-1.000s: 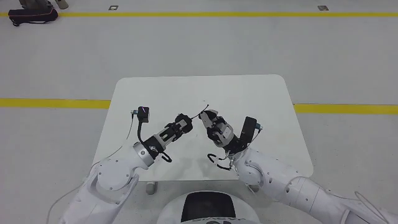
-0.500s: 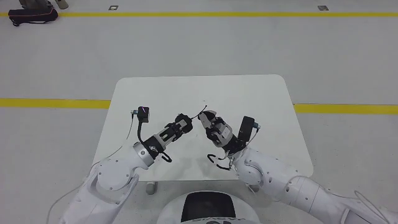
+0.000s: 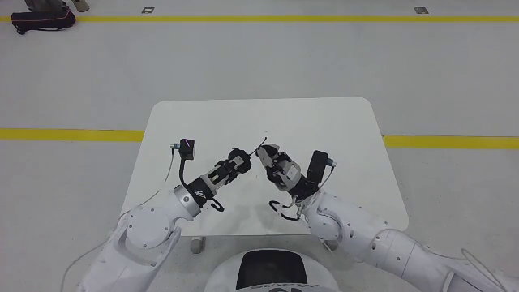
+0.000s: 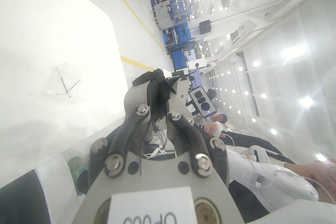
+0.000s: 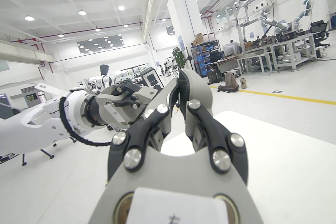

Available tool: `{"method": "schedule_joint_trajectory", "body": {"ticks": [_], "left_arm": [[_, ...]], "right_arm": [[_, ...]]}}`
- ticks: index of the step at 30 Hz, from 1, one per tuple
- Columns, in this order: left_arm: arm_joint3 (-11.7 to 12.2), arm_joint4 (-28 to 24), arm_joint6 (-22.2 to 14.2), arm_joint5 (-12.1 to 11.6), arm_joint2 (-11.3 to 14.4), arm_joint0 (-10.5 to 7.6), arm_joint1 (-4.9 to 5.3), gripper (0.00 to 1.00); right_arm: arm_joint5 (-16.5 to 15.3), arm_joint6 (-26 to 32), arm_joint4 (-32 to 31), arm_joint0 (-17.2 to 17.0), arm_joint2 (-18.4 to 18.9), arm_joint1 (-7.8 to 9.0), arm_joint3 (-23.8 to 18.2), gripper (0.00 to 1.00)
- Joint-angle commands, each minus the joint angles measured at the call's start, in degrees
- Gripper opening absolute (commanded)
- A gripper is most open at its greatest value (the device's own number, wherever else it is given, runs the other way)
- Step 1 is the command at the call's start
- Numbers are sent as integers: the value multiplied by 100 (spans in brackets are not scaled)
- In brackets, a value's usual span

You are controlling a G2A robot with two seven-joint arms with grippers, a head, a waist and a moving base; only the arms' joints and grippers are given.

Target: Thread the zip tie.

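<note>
A thin black zip tie hangs in the air above the white table, between my two grippers. My left gripper is shut, and a thin black strand runs down between its fingers. My right gripper faces it from close by and is shut too. Its ribbed pads are pressed together, with a small black tip of the tie sticking out past them. In the right wrist view the left arm sits just beyond the shut fingers.
A clear plastic bag holding spare black ties lies on the table beyond the left gripper. The table's rounded far corner and a yellow floor line lie farther off. Bags stand on the floor far away.
My right gripper has edged a little toward the left gripper, narrowing the gap between them. The left arm has stayed in place.
</note>
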Motion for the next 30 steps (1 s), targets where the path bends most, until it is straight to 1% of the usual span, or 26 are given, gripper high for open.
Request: {"method": "schedule_joint_trajectory", "body": {"ticks": [1, 7, 8, 9, 17, 19, 22, 30], "left_arm": [[0, 0, 0, 0, 0, 0, 0, 0], [0, 0, 0, 0, 0, 0, 0, 0], [0, 0, 0, 0, 0, 0, 0, 0], [0, 0, 0, 0, 0, 0, 0, 0], [0, 0, 0, 0, 0, 0, 0, 0], [0, 0, 0, 0, 0, 0, 0, 0], [0, 0, 0, 0, 0, 0, 0, 0], [0, 0, 0, 0, 0, 0, 0, 0]], "right_arm": [[0, 12, -3, -1, 6, -14, 16, 0], [0, 15, 5, -29, 26, -49, 50, 0], [0, 4, 11, -36, 28, -51, 49, 32], [0, -20, 20, -44, 32, -52, 42, 100], [0, -383, -3, -157, 153, 10, 18, 100], [0, -488, -8, -208, 179, 46, -16, 100], [0, -716, 36, -325, 176, 148, -113, 100], [0, -716, 36, -325, 176, 148, -113, 100]]}}
